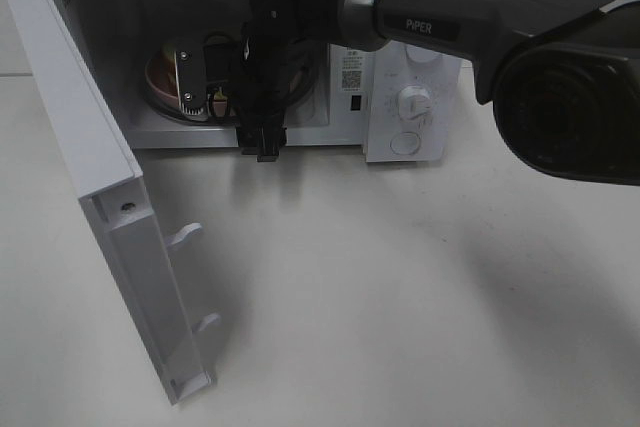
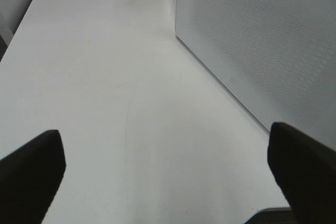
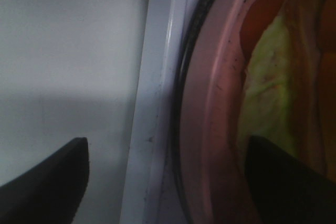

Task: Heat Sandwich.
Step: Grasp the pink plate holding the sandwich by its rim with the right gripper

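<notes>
Looking down from the high camera, find the microwave (image 1: 400, 67) at 12 o'clock on the table (image 1: 400, 297), with its door (image 1: 70, 117) swung wide toward 9 to give access. Note the right arm (image 1: 440, 22) reaching in from 3 o'clock, tip buried in the cavity. Spot the plate (image 1: 155, 72) toward the cavity's 9 o'clock side, carrying the sandwich (image 1: 188, 72): inside already, so judged near the closing-up step.

Turning to the left wrist, find the left gripper (image 2: 165, 132) spread wide, grasping nothing, low over the table. Note a dotted white panel (image 2: 262, 51) just beside it, likely the door's outer face; probably parked there to push it shut.

Turning to the right wrist, find the right gripper (image 3: 165, 145) spread as well, fingers (image 3: 47, 182) flanking the plate rim, seemingly released. Cannot tell about contact with the rim. Expect a straight withdrawal next, to avoid dragging the plate.
</notes>
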`<state>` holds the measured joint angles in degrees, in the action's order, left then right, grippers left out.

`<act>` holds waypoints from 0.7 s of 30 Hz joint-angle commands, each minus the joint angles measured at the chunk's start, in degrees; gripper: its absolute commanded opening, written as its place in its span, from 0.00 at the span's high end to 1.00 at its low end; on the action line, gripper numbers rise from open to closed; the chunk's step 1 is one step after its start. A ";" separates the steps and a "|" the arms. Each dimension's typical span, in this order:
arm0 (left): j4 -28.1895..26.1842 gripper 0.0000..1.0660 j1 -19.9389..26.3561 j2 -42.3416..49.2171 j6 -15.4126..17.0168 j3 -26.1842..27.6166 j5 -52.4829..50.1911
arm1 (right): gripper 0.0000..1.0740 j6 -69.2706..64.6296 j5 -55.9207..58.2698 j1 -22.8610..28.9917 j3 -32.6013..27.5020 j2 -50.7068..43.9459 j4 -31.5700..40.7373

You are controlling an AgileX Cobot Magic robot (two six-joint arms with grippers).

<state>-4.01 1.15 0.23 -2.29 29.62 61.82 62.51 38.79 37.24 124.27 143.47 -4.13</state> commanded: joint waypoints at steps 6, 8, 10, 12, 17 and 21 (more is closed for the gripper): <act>-0.11 0.06 -0.23 0.52 0.06 -0.11 -0.52 | 0.27 0.86 -2.01 0.17 0.17 1.95 2.23; -0.11 0.06 -0.23 0.52 0.06 -0.11 -0.52 | 0.28 0.23 -2.01 -0.23 0.17 2.52 1.32; -0.11 0.06 -0.23 0.52 0.06 -0.11 -0.52 | 0.28 -0.40 -2.01 -0.46 0.17 2.52 1.32; -0.11 0.06 -0.23 0.52 0.06 -0.11 -0.52 | 0.36 -3.27 -2.06 -0.52 0.17 2.52 1.38; -0.11 0.06 -0.23 0.52 0.06 -0.11 -0.52 | 0.64 -4.30 -1.83 -0.52 0.17 2.52 1.32; -0.11 0.06 -0.23 0.52 0.06 -0.11 -0.52 | 0.95 -4.35 -0.69 -0.52 0.17 2.52 1.38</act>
<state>-4.01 1.15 0.23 -2.29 29.62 61.82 59.19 36.21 37.18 124.85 145.19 -2.64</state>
